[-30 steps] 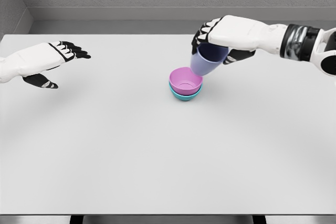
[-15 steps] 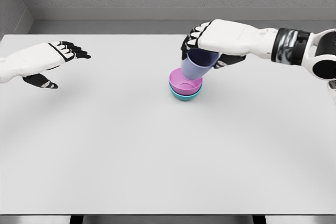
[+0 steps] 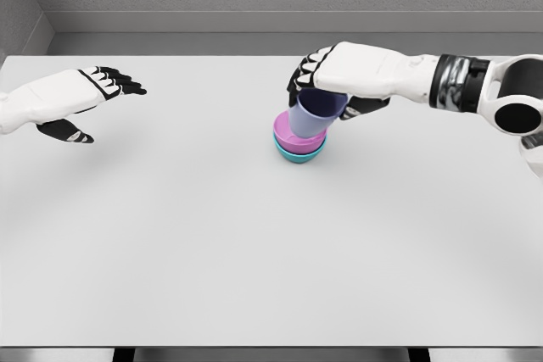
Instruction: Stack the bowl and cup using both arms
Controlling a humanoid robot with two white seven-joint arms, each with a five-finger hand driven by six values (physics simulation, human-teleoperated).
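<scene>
A pink bowl (image 3: 285,135) sits nested in a teal bowl (image 3: 299,157) near the middle of the white table (image 3: 254,243). My right hand (image 3: 327,91) is shut on a lavender cup (image 3: 312,116), held from above by its rim and tilted slightly. The cup's base sits down inside the pink bowl. My left hand (image 3: 93,95) hovers over the table's far left with its fingers spread and holding nothing.
A grey wall runs behind the table's far edge (image 3: 170,57). The table's front edge (image 3: 271,347) lies at the bottom of the view.
My right hand has carried the cup leftward and down, from above the bowls' right rim into the pink bowl. The left hand has not moved.
</scene>
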